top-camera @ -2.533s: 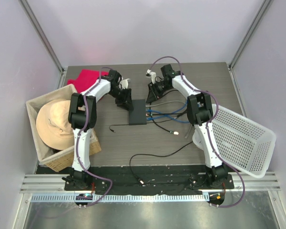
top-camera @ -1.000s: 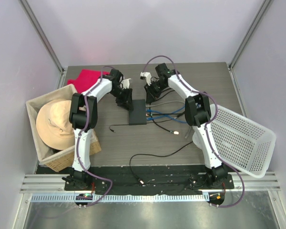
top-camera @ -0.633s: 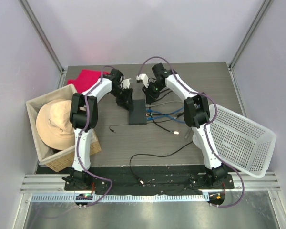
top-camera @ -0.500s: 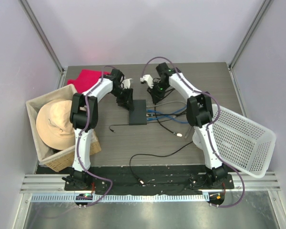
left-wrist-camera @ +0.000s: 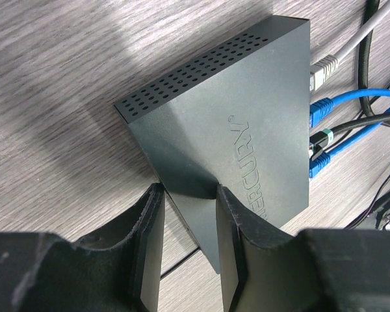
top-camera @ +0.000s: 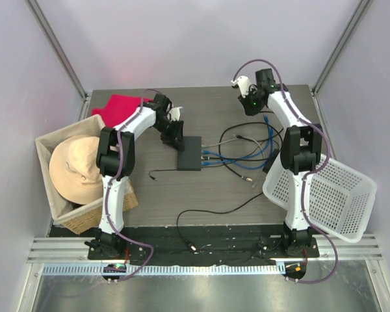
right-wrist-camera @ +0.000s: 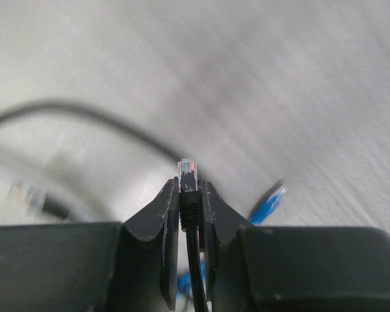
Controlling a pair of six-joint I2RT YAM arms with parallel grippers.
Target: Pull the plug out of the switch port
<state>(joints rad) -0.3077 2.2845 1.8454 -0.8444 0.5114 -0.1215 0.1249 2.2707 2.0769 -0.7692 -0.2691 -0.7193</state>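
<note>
Where your plug sits: pinched in your right hand, near the counter's far right corner, well apart from the switch.
Switch: mid-counter, its far left corner clamped by your left hand.
Edges: cables spread from the switch's right edge; basket tilted at the counter's right edge.

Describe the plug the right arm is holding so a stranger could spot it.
On the table, look far right of the black switch to the right tool. It pinches a clear-tipped plug on a black cable, unplugged, unlike the blue plugs in the switch.
</note>
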